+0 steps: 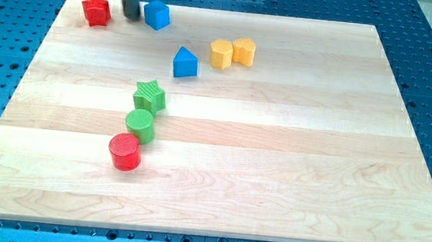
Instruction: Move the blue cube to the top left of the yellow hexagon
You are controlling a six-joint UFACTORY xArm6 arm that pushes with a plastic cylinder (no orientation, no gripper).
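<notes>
The blue cube (157, 14) sits near the board's top edge, left of centre. My tip (131, 16) stands just to the cube's left, close to it or touching it, between the cube and a red star (96, 11). The yellow hexagon (221, 54) lies to the lower right of the cube, with a second yellow block (244, 51) touching its right side. The rod rises out of the view's top.
A blue house-shaped block (185, 62) lies left of the yellow pair. A green star (150, 96), a green cylinder (140, 125) and a red cylinder (125, 151) form a line down the left middle. The wooden board (292, 160) rests on a blue perforated table.
</notes>
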